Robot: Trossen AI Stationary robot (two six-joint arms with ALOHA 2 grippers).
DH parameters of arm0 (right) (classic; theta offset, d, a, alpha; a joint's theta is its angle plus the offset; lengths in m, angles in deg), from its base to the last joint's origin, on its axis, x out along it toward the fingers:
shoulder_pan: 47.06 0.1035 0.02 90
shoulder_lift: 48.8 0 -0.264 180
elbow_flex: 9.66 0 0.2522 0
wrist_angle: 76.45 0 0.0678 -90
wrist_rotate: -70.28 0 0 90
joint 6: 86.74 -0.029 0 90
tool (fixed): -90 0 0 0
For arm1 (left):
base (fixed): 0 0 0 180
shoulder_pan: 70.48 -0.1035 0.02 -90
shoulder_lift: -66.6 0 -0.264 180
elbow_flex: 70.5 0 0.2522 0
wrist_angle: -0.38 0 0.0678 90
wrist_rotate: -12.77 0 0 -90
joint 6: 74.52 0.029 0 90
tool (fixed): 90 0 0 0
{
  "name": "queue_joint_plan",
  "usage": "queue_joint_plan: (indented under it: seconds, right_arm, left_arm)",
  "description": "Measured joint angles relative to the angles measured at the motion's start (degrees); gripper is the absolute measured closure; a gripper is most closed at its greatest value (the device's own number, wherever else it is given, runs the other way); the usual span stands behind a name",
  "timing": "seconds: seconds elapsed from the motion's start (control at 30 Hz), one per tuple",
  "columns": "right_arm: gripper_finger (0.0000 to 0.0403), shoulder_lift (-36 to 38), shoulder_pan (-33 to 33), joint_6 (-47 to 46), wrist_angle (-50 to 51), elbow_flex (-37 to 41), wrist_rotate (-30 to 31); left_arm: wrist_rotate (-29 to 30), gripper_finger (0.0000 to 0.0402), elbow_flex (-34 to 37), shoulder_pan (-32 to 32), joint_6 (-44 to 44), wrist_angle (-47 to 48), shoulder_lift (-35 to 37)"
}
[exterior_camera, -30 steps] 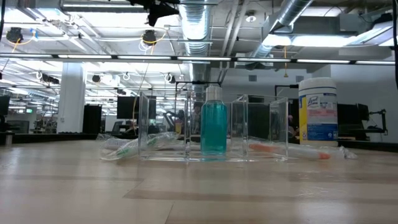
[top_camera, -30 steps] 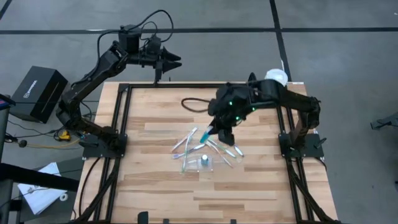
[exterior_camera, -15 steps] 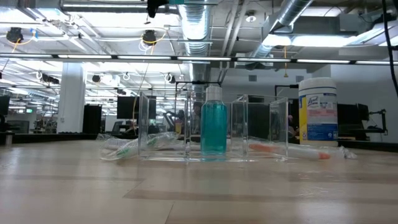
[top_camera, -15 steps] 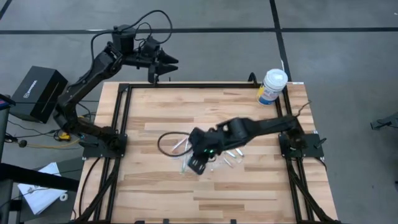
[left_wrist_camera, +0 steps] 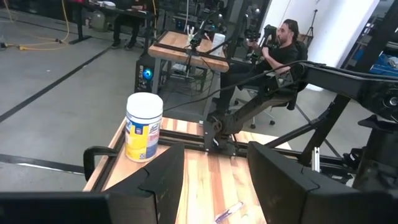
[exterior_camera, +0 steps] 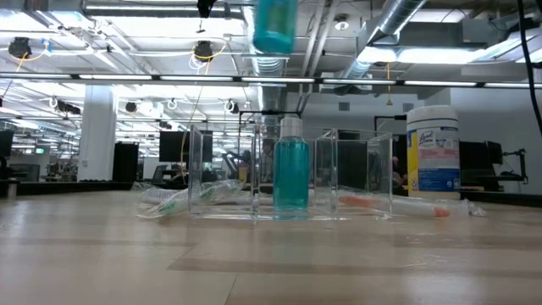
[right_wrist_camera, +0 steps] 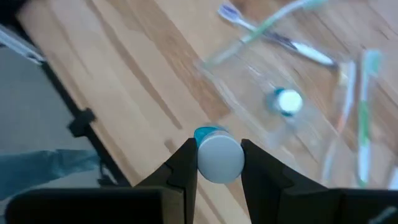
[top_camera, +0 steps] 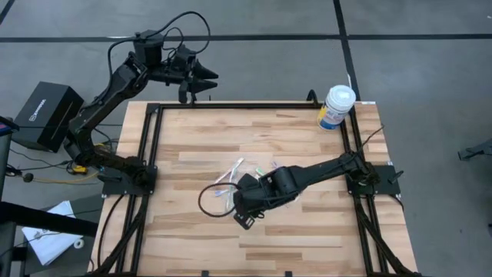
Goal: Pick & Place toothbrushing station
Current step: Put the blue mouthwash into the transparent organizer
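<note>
My right gripper is shut on a small teal toothpaste tube with a white cap, high over the table's middle. Under it, the clear plastic container stands on the table with a second teal tube upright inside, its white cap up. Thin pale toothbrushes lie flat on the wood around the container. My left gripper is open with nothing in it, raised beyond the table's far left corner. My right gripper pinches the tube between its two fingers at the white cap end, one finger on each side. The fingers come steeply from above. The tube is lifted clear, its teal body hanging below the fingers, well above the container.
A large white tub with a blue-yellow label stands at the table's far right corner. A black cable loop hangs by my right arm. Bare wood lies along the near edge. A seated person is beyond the table.
My right gripper has swung from right of the toothbrushes toward the table's near left and gone down, rolling as it went. It now stands over the container. The teal tube it carries has come into the top of the low view.
</note>
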Motion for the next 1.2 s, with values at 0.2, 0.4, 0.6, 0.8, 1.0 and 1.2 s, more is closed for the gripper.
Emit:
queue_joint_plan:
  seconds: [0.2,0.4,0.6,0.8,1.0,1.2]
  right_arm:
    - [0.0318,0.0,0.4,-1.8,3.2,0.0,2.7]
    - [0.0318,0.0,-0.2,-1.8,3.9,0.0,4.2]
    - [0.0318,0.0,-0.9,-1.8,5.6,0.0,6.1]
    - [0.0318,-0.8,-1.0,-2.1,2.4,1.0,6.8]
    - [0.0318,-1.0,-1.4,-2.7,-2.3,6.4,5.2]
    - [0.0318,-1.0,-1.5,-2.9,-2.6,7.3,5.2]
  left_arm:
    - [0.0,0.0230,0.0,0.0,0.2,0.0,0.0]
    - [0.0,0.0230,0.0,0.0,0.3,0.0,0.0]
    - [0.0,0.0230,0.0,0.0,0.3,0.0,0.0]
    - [0.0,0.0230,0.0,0.0,0.2,0.0,0.0]
    - [0.0,0.0230,0.0,0.0,0.1,0.1,0.0]
    - [0.0,0.0230,0.0,0.1,0.1,0.2,0.0]
